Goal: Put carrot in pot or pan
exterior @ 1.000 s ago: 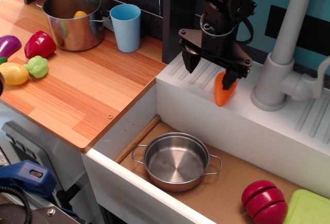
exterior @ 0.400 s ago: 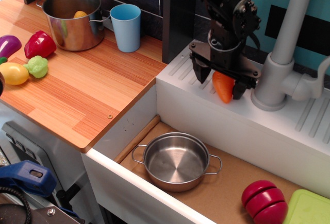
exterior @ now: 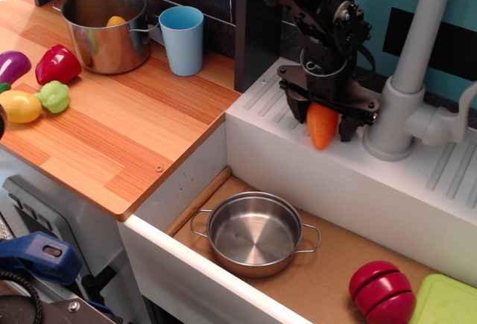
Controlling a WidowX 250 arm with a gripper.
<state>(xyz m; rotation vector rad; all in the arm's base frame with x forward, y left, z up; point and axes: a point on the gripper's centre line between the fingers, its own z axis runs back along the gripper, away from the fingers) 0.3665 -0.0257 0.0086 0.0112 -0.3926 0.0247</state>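
Note:
The orange carrot [exterior: 322, 130] lies tip-down on the white ridged ledge [exterior: 268, 119] behind the sink, next to the grey faucet base. My black gripper [exterior: 322, 119] comes down from above, with its two fingers against the carrot's left and right sides, shut on it. The carrot still rests on the ledge. The shallow steel pan [exterior: 255, 234] with two wire loop handles stands empty on the brown sink floor, below and to the left of the carrot.
A grey faucet [exterior: 406, 93] stands just right of the gripper. A red toy [exterior: 382, 290] and a green board [exterior: 446, 302] lie in the sink at the right. On the wooden counter stand a tall steel pot [exterior: 104, 26], a blue cup [exterior: 181, 39] and several toy vegetables [exterior: 37, 86].
The gripper moved right and down from beside the carrot until it straddled it, and its fingers narrowed onto the carrot's sides. The carrot turned from leaning to more upright.

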